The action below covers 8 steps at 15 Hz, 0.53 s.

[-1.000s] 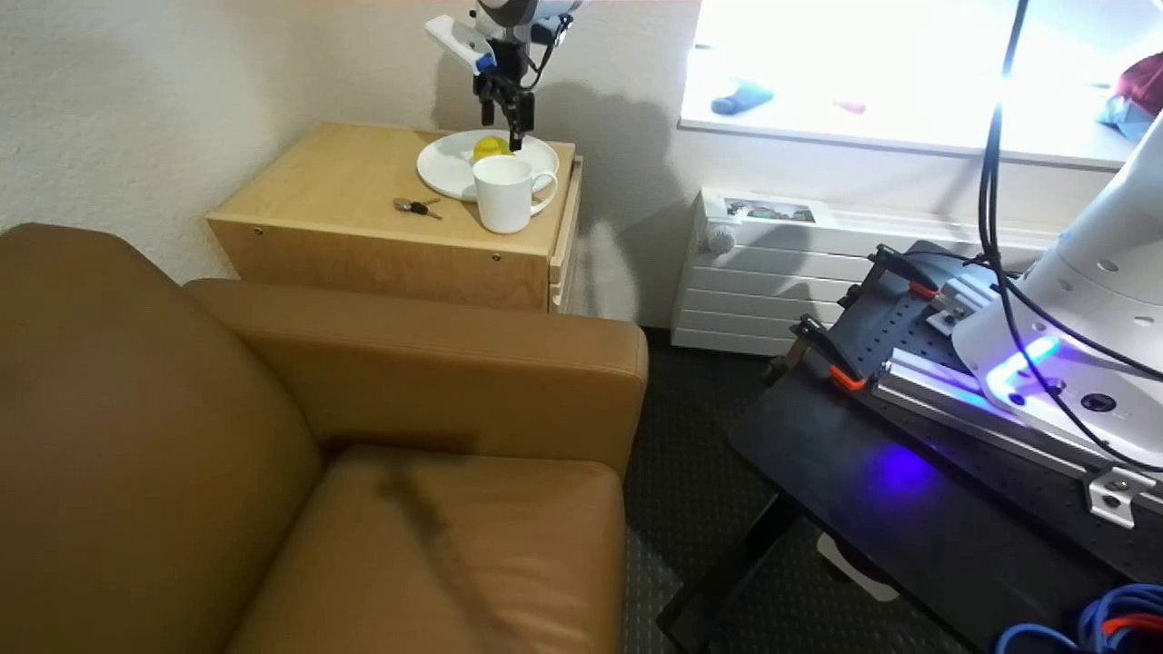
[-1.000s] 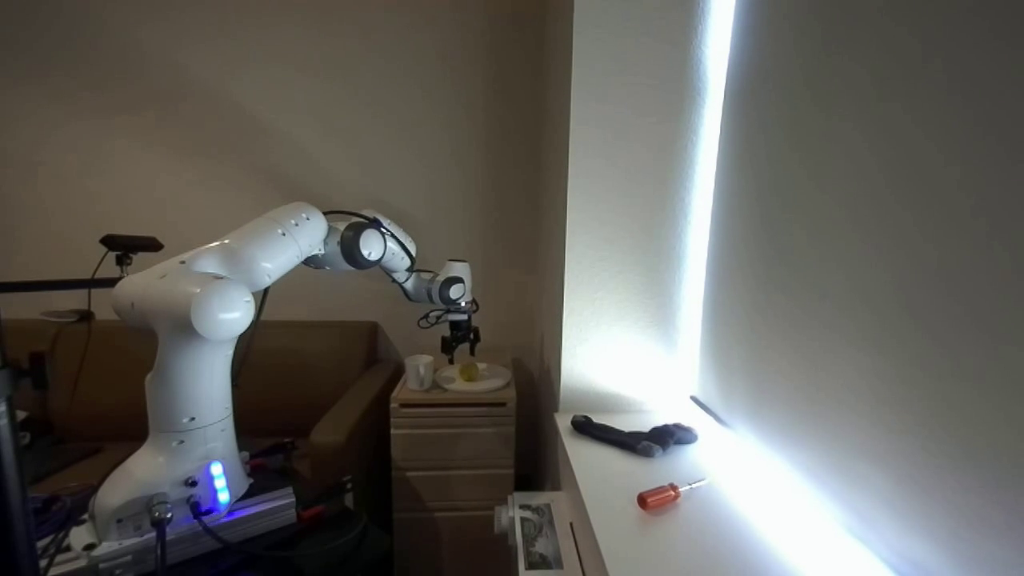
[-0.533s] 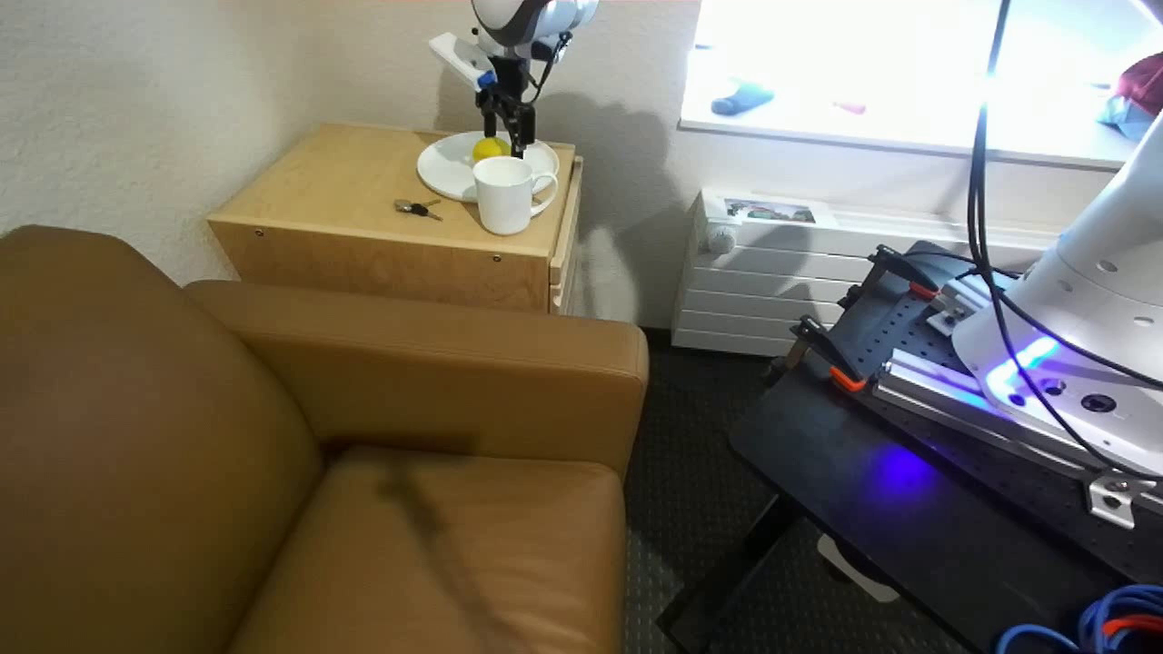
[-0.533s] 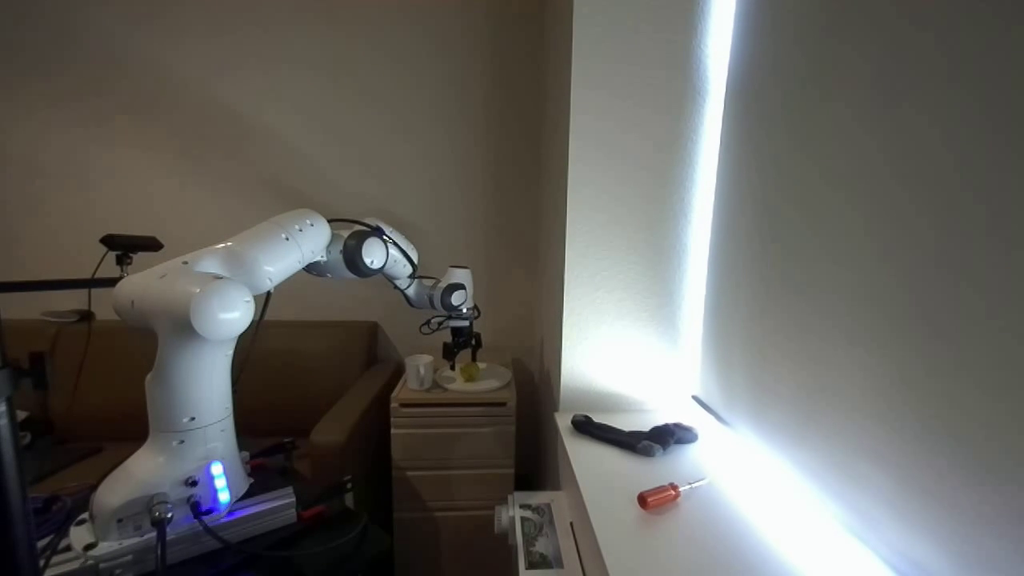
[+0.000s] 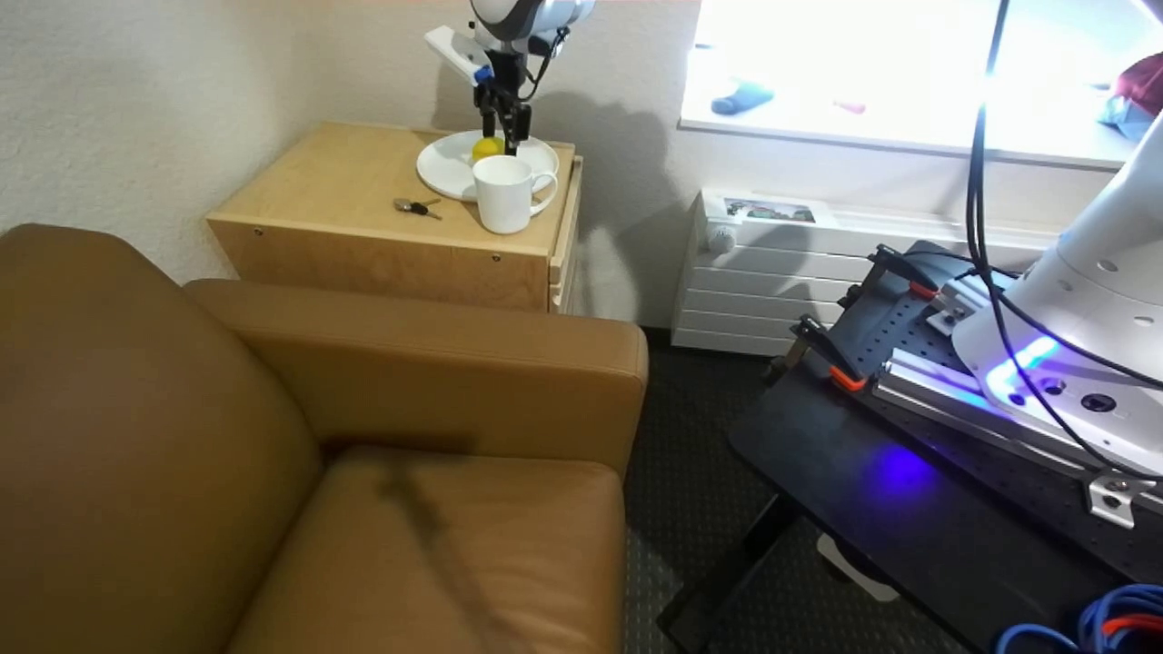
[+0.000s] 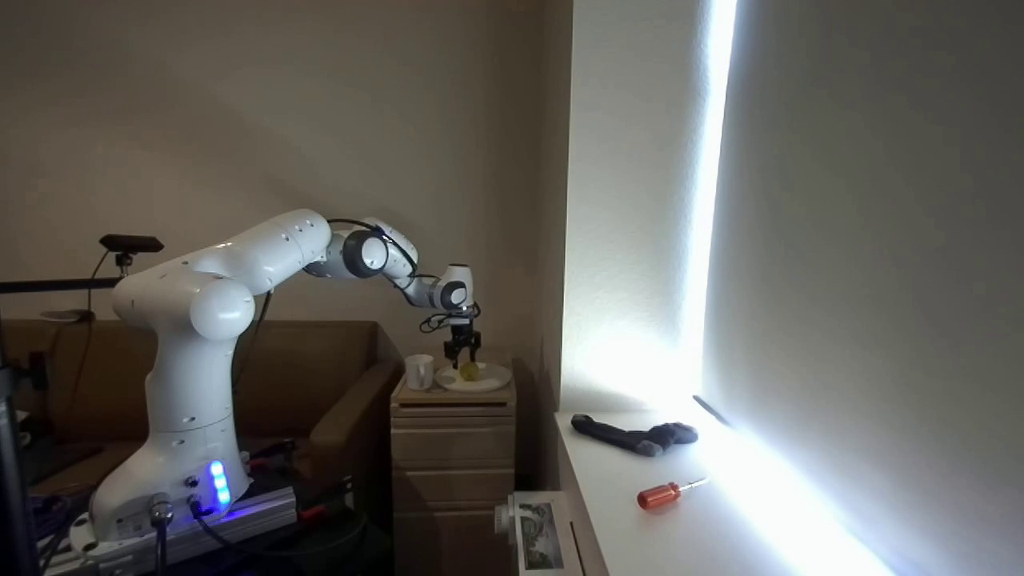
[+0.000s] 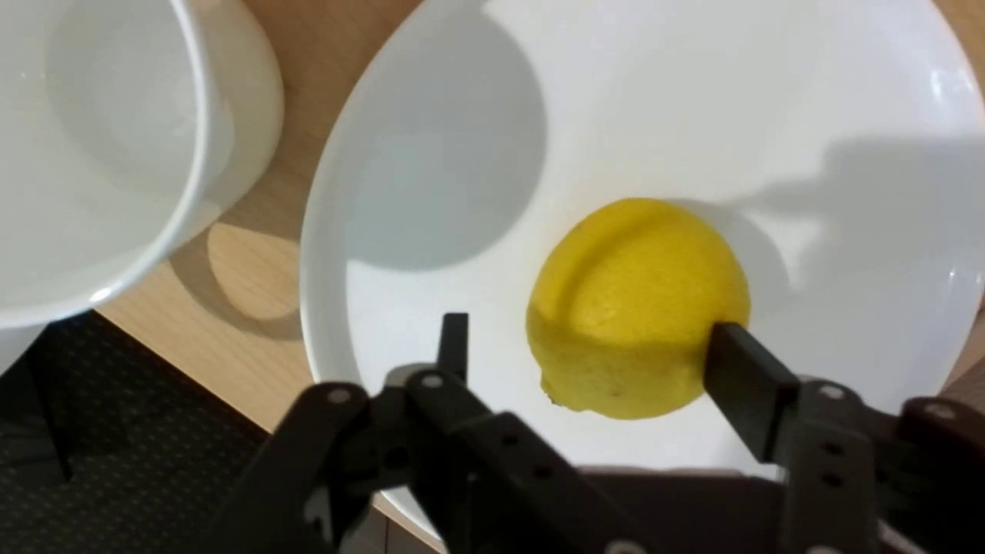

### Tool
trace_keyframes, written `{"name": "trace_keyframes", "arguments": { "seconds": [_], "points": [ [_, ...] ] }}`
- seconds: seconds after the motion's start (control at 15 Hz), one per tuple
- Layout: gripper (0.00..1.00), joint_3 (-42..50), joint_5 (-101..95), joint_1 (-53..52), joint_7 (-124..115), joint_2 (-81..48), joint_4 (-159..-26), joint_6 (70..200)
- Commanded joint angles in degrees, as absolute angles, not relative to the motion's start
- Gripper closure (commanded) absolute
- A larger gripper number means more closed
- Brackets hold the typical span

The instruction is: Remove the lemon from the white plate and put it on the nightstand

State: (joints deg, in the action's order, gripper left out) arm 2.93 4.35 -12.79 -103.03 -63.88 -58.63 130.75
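The lemon (image 7: 639,292) lies on the white plate (image 7: 769,85). In both exterior views the lemon (image 5: 487,148) (image 6: 470,371) shows on the plate (image 5: 443,171) (image 6: 498,379), which rests on top of the light wooden nightstand (image 5: 350,173) (image 6: 452,448). My gripper (image 7: 591,331) points down over the plate, also in both exterior views (image 5: 500,141) (image 6: 466,362). Its fingers are apart, with nothing held. In the wrist view the right finger overlaps the lemon's edge; I cannot tell whether it touches. A gap shows between the left finger and the lemon.
A white mug (image 5: 502,195) stands close beside the plate, also in the wrist view (image 7: 246,100). Keys (image 5: 418,208) lie on the nightstand. A brown leather armchair (image 5: 418,336) stands against it. Walls rise behind it. A radiator (image 5: 772,272) is under the window sill.
My gripper has come down toward the lemon from a second ago, then shifted very slightly. Its fingers are a little closer together now. The lemon stays on the plate.
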Motion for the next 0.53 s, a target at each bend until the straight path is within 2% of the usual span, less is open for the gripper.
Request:
{"name": "trace_keyframes", "arguments": {
  "seconds": [0.0,0.07,0.13,0.27,0.47],
  "points": [
    [0.17,2.39,4.61,-12.51,-102.80,-64.89,-57.53,130.80],
    [0.22,2.60,4.38,-12.59,-102.80,-64.93,-57.45,130.80],
    [0.55,2.41,4.60,-12.49,-102.82,-65.09,-57.41,130.77],
    [0.53,2.57,4.57,-12.49,-103.10,-65.15,-57.39,130.64],
    [0.73,2.64,4.61,-12.40,-103.35,-65.03,-56.92,130.67]
  ]
}}
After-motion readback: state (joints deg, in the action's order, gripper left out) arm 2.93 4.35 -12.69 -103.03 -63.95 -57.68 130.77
